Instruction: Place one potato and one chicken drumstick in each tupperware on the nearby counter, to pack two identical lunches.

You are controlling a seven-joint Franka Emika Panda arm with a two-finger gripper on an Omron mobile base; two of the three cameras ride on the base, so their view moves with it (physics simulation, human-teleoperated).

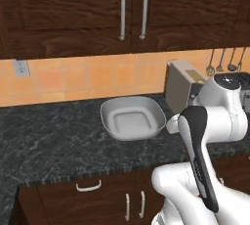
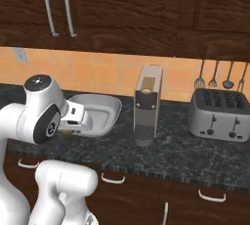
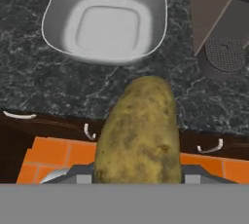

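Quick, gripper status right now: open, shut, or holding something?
Gripper: shut on the potato, short of the empty tupperware.

A kitchen: marbled counter (image 1: 53, 136), toaster (image 2: 218, 115) (four-slot), wood cabinets (image 1: 73, 9), hanging utensils (image 2: 219, 78).

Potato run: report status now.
Gripper shut on potato, carried above the counter edge. Tupperware ahead, empty inside. Coffee machine beside the tupperware, off the direct line.
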